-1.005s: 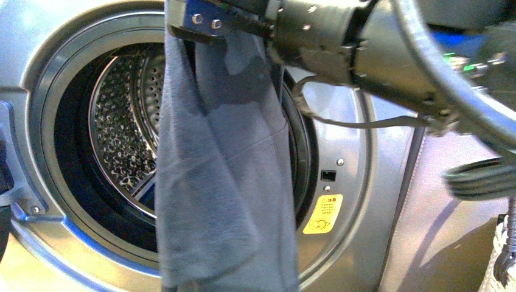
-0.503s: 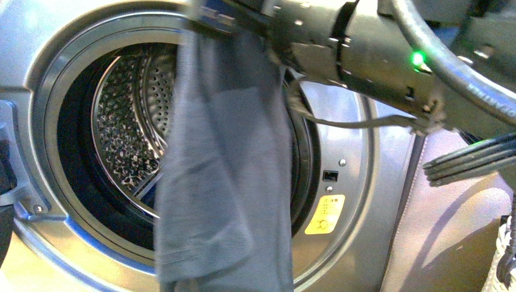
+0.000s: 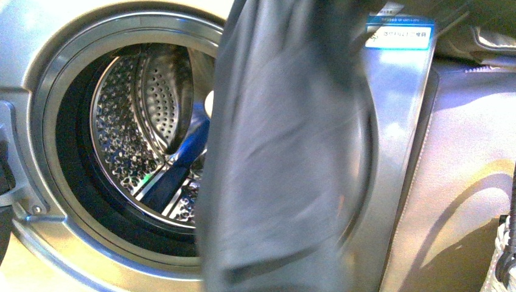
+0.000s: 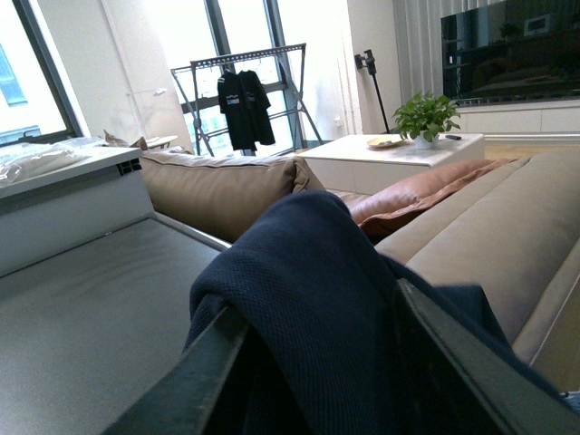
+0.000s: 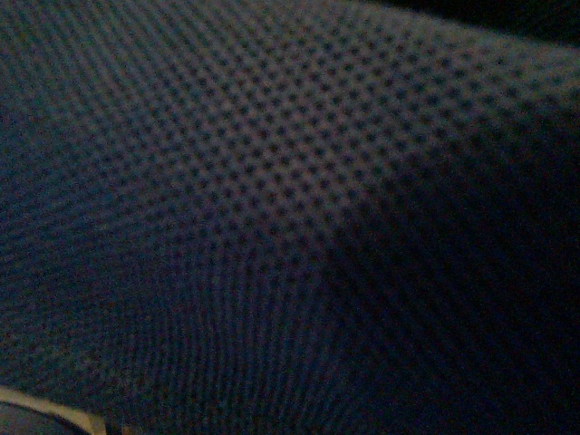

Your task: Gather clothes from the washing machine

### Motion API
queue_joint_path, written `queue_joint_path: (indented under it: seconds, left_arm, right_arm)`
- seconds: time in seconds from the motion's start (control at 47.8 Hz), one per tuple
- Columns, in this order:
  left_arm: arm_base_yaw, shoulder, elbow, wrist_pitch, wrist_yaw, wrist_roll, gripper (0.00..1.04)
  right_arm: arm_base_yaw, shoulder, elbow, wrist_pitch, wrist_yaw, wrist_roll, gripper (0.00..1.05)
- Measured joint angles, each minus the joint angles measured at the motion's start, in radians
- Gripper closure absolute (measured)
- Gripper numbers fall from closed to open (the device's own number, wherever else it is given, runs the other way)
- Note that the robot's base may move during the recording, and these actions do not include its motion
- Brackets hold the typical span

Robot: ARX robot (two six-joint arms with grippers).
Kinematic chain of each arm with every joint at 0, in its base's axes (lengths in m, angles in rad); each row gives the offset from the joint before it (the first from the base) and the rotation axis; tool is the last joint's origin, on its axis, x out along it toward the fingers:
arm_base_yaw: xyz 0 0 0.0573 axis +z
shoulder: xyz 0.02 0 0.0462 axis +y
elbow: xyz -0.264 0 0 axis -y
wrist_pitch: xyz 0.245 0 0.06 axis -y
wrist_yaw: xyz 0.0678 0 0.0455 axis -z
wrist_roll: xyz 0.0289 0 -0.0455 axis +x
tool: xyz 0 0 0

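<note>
hanging clothes (image 3: pixel 280 152) blur across the right half of the washing machine (image 3: pixel 398 182) opening, outside the drum (image 3: pixel 131 121). left gripper (image 4: pixel 322 299) fingers clamp a bunch of the navy fabric, sofa (image 4: pixel 217 190) behind. right wrist view shows only close-up fabric, so can't tell the right gripper fingers.

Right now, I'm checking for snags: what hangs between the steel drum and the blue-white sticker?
The navy garment hangs between the drum and the sticker, draped across the opening's right side, in the front view.
</note>
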Motion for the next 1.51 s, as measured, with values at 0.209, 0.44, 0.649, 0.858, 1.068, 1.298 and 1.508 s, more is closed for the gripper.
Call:
queue_joint_path:
  seconds: [0.209, 0.44, 0.649, 0.858, 1.068, 1.298, 1.508]
  left_arm:
    - [0.0, -0.003, 0.0, 0.0, 0.0, 0.0, 0.24]
    - [0.0, -0.003, 0.0, 0.0, 0.0, 0.0, 0.07]
    - [0.0, -0.003, 0.0, 0.0, 0.0, 0.0, 0.06]
    - [0.0, -0.003, 0.0, 0.0, 0.0, 0.0, 0.06]
    - [0.0, -0.003, 0.0, 0.0, 0.0, 0.0, 0.06]
    - [0.0, -0.003, 0.0, 0.0, 0.0, 0.001, 0.06]
    - [0.0, -0.003, 0.0, 0.0, 0.0, 0.0, 0.06]
  right_arm:
    - [-0.106, -0.192, 0.008, -0.079, -0.023, -0.003, 0.98]
    - [-0.28, -0.327, 0.063, -0.179, -0.105, 0.011, 0.98]
    - [-0.513, -0.414, 0.141, -0.26, -0.238, 0.071, 0.98]
    - [-0.855, -0.449, 0.203, -0.279, -0.43, 0.205, 0.98]
    - [-1.103, -0.482, 0.106, -0.213, -0.593, 0.265, 0.98]
    - [-1.163, -0.462, -0.173, -0.145, -0.69, 0.25, 0.98]
    - [-1.154, -0.352, -0.414, -0.07, -0.716, 0.199, 0.98]
